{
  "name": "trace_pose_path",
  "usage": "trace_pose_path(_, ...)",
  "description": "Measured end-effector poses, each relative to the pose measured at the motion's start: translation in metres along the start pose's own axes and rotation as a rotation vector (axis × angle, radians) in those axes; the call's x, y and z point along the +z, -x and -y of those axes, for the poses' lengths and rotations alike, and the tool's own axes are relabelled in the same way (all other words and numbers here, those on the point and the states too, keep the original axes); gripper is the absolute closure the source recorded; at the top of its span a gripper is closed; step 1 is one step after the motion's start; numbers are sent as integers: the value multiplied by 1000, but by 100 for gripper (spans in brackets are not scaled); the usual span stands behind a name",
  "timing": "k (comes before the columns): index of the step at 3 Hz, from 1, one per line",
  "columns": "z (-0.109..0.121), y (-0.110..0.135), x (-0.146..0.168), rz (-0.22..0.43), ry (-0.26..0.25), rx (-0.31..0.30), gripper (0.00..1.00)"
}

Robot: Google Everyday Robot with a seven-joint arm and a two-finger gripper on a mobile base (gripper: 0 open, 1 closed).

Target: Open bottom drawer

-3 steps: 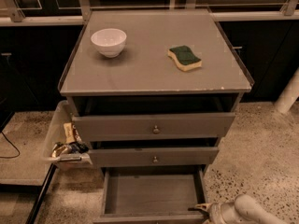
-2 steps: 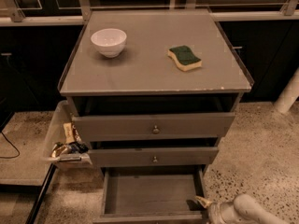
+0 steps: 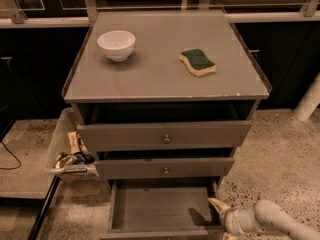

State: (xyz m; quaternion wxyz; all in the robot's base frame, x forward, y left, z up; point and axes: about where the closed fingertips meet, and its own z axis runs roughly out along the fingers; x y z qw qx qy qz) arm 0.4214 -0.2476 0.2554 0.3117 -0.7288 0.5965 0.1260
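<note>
The gripper point(image 3: 221, 215) sits at the lower right edge of the view, at the end of a pale arm point(image 3: 280, 225) that comes in from the right. It is at the right front corner of the bottom drawer point(image 3: 160, 209), with its tip over the drawer's right wall. It is wide open and holds nothing.

The bottom drawer lies just left of the gripper. It is pulled well out of the cabinet, and its floor is in plain sight. Just beyond the gripper and higher up is the middle drawer point(image 3: 200, 168), and above that the top drawer point(image 3: 210, 134). Both stand slightly out, each with a small round knob at its centre.

Far to the gripper's left, beside the cabinet, a clear bin point(image 3: 59, 143) holds wrapped snacks point(image 3: 74, 158). Speckled floor point(image 3: 280, 154) stretches beyond the gripper on the right.

Farther back is the grey cabinet top point(image 3: 165, 79). A green and yellow sponge point(image 3: 197, 62) lies on it, almost straight beyond the gripper. A white bowl point(image 3: 116, 45) stands well to the sponge's left.
</note>
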Motion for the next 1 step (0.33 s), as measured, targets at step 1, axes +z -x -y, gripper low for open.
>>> trace_pose_path(1, 23, 35, -47, -37, -37, -104, 0)
